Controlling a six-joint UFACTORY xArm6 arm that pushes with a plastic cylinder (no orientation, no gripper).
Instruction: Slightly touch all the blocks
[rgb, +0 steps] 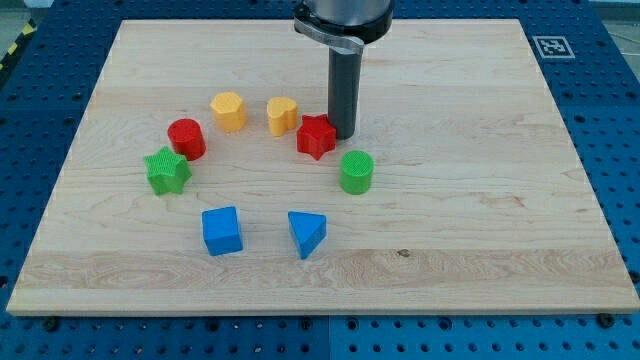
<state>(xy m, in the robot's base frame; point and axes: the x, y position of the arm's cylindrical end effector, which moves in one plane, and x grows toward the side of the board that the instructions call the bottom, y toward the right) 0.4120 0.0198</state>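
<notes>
My tip (343, 135) carries no claw to open or close, and rests against the red star block (316, 136) on its view's-right side, toward the top edge of the surface (500, 200); nearest untouched neighbour judged the green cylinder (356, 171), below-right.

rod vertical, my tip (343, 135) down on board, upper middle of view.

Eight blocks ring the board; red star (316, 136) touches my tip (343, 135).
</notes>
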